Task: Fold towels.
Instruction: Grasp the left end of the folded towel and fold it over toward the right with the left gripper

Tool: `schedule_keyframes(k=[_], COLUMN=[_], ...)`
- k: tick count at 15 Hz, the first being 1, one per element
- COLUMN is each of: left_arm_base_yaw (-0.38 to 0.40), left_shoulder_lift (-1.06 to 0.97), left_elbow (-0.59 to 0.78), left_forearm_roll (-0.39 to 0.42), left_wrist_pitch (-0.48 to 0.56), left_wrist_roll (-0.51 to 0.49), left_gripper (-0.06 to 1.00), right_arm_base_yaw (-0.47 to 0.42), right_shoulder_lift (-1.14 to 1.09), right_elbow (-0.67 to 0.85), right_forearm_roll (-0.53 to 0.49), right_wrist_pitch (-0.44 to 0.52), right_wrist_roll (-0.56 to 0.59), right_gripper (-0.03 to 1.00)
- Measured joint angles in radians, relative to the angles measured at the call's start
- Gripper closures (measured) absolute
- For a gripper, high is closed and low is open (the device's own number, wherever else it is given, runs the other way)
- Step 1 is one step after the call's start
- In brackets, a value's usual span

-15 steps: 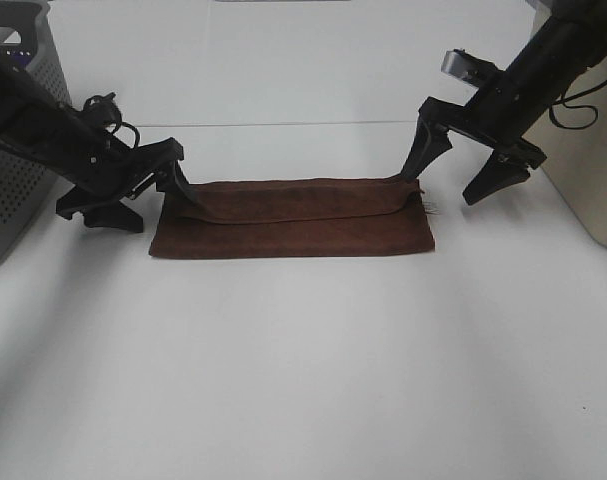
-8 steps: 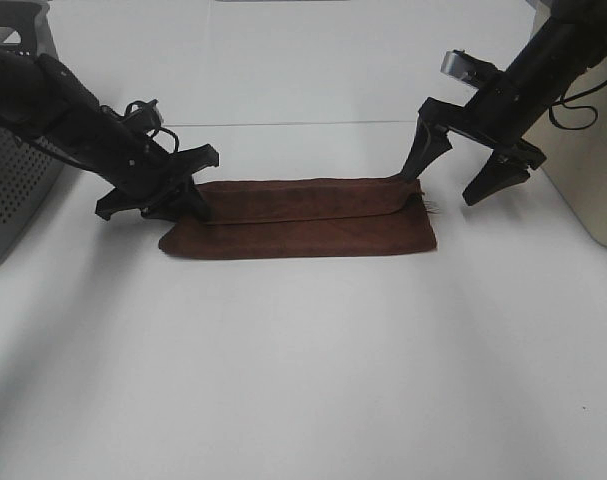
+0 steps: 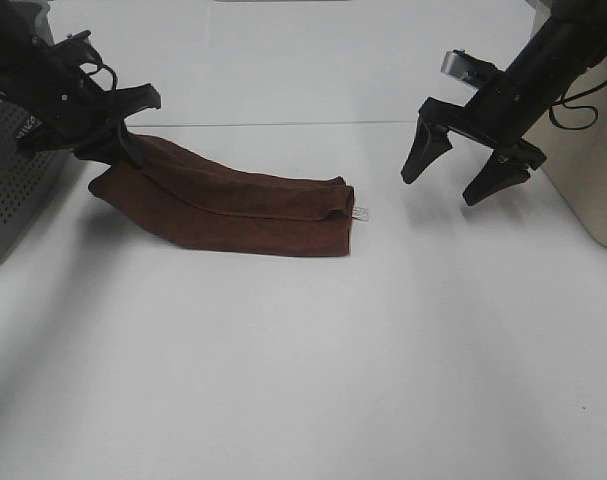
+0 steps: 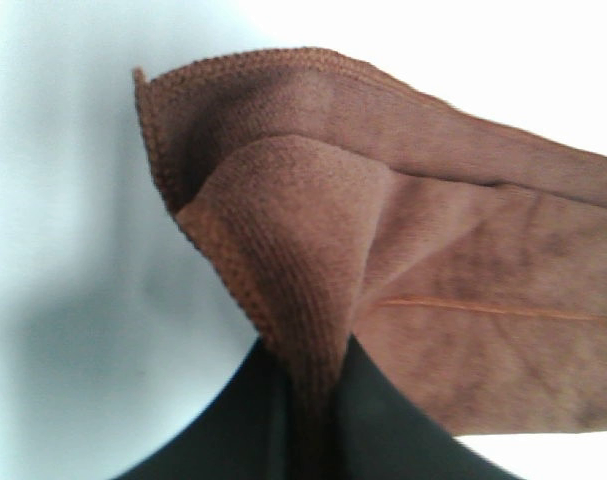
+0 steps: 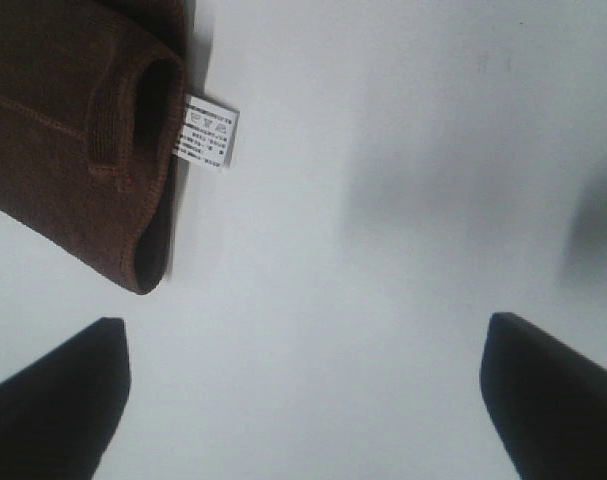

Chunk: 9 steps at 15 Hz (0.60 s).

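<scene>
White table (image 3: 303, 380) runs under both sets of jaws, matte, w/ soft shadows. A faint seam line crosses it behind the jaws. No more of the room shows.

Containers: grey perforated basket (image 3: 13, 200) sits just outboard of L gripper (image 3: 121, 150), on the side away fr R gripper (image 3: 443, 188). Its inside is hidden, so contents can't be told. Beige bin (image 3: 595, 170) stands outboard of R gripper, near it; only its outer wall shows.

Towel (image 3: 233, 205): brown, short nap, folded lengthwise into a long narrow strip. Upper layer lies a bit short of the lower, so a step runs along its length. One end is in the L jaws, which are clamped tight on a bunched corner. L wrist view shows the cloth squeezed into a ridge going down btwn the black fingers (image 4: 383, 440), hemmed edges fanning out beyond the tips, and a thin stitch line across the flatter part.

That end is raised off the table. The strip slopes down fr the L jaws, then lies flat, heading toward the R jaws. The other end stops well short of the R jaws, not touching them. The fold there gapes like a small tube, w/ a white care label (image 5: 207, 133) sticking out on the R-gripper side.

R jaws are spread wide w/ nothing in them, tips pointing down at the table. In R wrist view the towel end lies ahead of one fingertip (image 5: 63, 400), and bare table lies btwn the two tips.
</scene>
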Motion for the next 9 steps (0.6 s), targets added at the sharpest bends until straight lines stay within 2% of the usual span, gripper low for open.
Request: schedule_keyframes(k=[2,4,6,9], left_arm_base_yaw=[-0.049,-0.121,-0.184,-0.250], left_shoulder_lift=[0.000,0.000,0.013,0.085], left_elbow=[-0.010,-0.018,-0.033,-0.089], left_forearm_roll=[-0.065,-0.127,-0.157,-0.196], left_wrist_pitch=[0.006,-0.034,-0.107,-0.137], left_wrist_roll=[0.000,0.000,0.000,-0.003], left_gripper=[0.91,0.91,0.91,0.91], right_arm_base_yaw=[0.000,0.000,0.000,0.000], right_shoulder_lift=[0.000,0.000,0.000,0.000], right_elbow=[0.000,0.000,0.000,0.000], right_forearm_roll=[0.000,0.000,0.000,0.000], right_wrist_pitch=[0.000,0.000,0.000,0.000], right_wrist_roll=[0.000,0.000,0.000,0.000], right_gripper=[0.06,0.06,0.06,0.06])
